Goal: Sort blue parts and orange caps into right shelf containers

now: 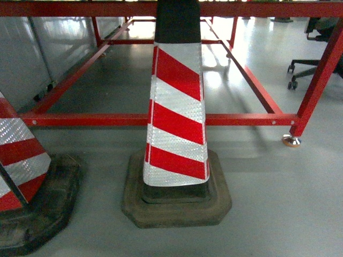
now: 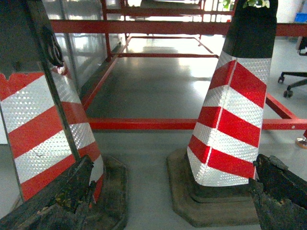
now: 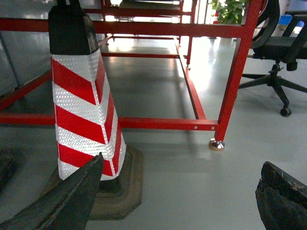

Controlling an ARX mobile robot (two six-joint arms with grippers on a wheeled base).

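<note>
Both grippers, left [image 2: 163,201] and right [image 3: 184,201], hang spread and empty; no caps or crates visible, only a red-and-white striped traffic cone [image 1: 177,118] ahead.

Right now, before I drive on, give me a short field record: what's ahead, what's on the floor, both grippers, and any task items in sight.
ahead: traffic cone, red and white striped, on a dark base
left: second cone, partly out of frame
behind cones: red metal frame with a foot
right side: office chair
left gripper: open, holding nothing
right gripper: open, holding nothing
orange caps, blue crates: none in view
</note>
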